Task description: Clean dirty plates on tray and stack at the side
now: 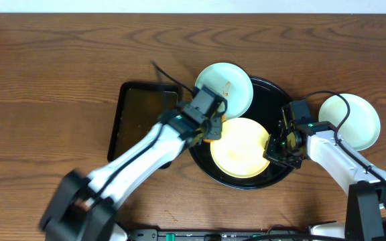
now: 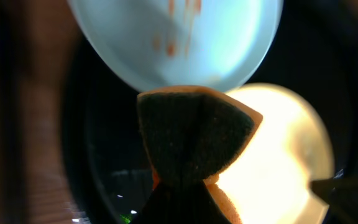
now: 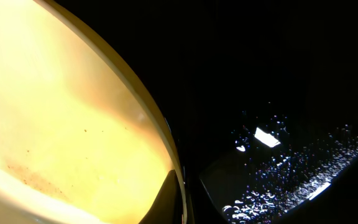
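The round black tray (image 1: 277, 94) holds a pale yellow plate (image 1: 241, 155) at its front and a mint-blue plate (image 1: 236, 87) with orange smears leaning over its back-left rim. A second mint-blue plate (image 1: 357, 120) lies on the table to the right of the tray. My left gripper (image 1: 210, 128) is shut on an orange sponge with a dark scrub face (image 2: 194, 134), at the yellow plate's left edge, just below the smeared plate (image 2: 179, 37). My right gripper (image 1: 275, 150) is shut on the yellow plate's right rim (image 3: 169, 155).
A smaller rectangular dark tray (image 1: 139, 114) lies left of the round tray, partly under my left arm. Cables run along my arms. A power strip lies below the round tray.
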`<act>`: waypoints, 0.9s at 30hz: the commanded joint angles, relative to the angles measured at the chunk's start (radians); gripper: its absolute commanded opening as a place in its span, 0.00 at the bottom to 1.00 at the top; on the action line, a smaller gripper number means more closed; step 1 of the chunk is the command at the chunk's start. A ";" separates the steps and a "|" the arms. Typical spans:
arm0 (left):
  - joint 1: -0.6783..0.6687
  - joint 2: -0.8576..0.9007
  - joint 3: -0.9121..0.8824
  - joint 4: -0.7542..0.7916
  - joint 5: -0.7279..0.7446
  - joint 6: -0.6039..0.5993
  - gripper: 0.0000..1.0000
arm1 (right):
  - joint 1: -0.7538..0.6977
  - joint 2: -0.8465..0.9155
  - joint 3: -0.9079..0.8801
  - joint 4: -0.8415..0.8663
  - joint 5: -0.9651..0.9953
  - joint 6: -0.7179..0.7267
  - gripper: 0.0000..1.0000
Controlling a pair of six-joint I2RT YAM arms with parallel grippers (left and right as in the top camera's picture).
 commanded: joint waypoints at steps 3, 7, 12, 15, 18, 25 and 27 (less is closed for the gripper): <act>0.006 -0.061 0.005 -0.024 -0.104 0.017 0.08 | 0.015 -0.007 -0.016 -0.002 0.022 0.014 0.01; 0.011 -0.061 0.004 -0.068 -0.121 0.017 0.08 | 0.015 -0.007 -0.016 -0.002 0.023 0.014 0.01; 0.067 -0.061 0.004 -0.146 -0.223 0.017 0.08 | 0.015 -0.007 -0.016 0.003 0.023 0.014 0.06; 0.134 -0.061 0.004 -0.187 -0.229 0.017 0.08 | 0.015 -0.007 -0.020 0.011 0.023 0.014 0.13; 0.197 -0.061 0.002 -0.207 -0.229 0.017 0.07 | 0.015 -0.007 -0.042 0.046 0.022 0.015 0.14; 0.258 -0.060 -0.003 -0.233 -0.229 0.017 0.08 | 0.015 -0.006 -0.099 0.140 -0.042 0.014 0.03; 0.258 -0.060 -0.003 -0.233 -0.229 0.017 0.08 | 0.015 -0.006 -0.105 0.165 -0.084 0.014 0.01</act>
